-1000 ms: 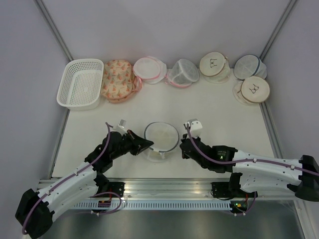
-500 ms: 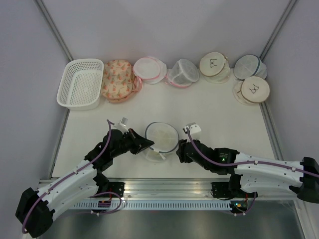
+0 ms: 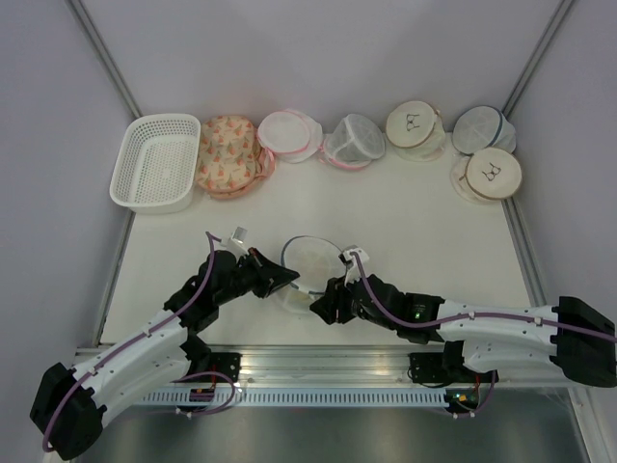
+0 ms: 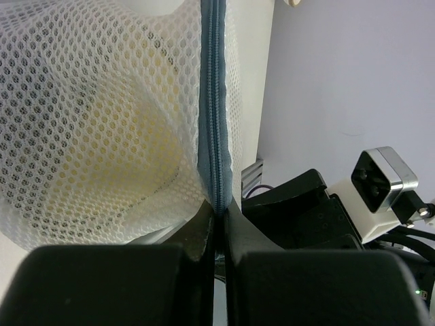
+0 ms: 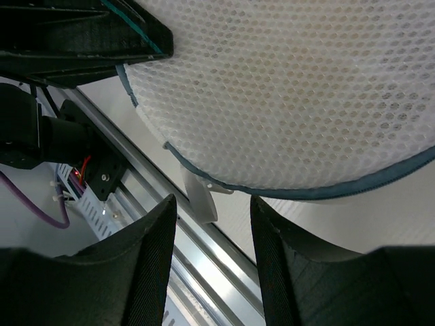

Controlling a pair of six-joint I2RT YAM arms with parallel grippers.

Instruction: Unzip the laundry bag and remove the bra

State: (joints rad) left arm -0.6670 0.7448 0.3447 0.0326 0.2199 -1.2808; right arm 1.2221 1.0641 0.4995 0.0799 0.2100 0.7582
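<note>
I'm pinching the blue zip rim [image 4: 213,102] of the laundry bag [image 3: 310,258] in my left claw [image 4: 217,227], jaws clamped right down on the tape. The bag is sitting on the table [image 3: 415,222] close to the front edge, between my two arms.

My right claw [image 5: 213,217] is hanging under the rim with its jaws apart and nothing in them. Its fingers [image 5: 155,258] are flanking a small white tab [image 5: 201,198] dangling off the zip. I'm reading that tab as the zip pull, though from this angle I can't be sure.

Here's where it could go sour:
- **Missing the tab:** it's thin and loose, so if I'm closing a touch off line, I'm catching mesh or the rim instead and the slider is going nowhere.
- **Pushing too high:** I'd be shoving the soft bag and twisting it in my left pinch.
- **Losing the left hold:** it's only a narrow bite on the tape, so a hard tug along the zip could be dragging the rim out of those jaws.
- **No counter-hold:** the whole bag would then be sliding with the pull, and the zip would be staying shut.
</note>
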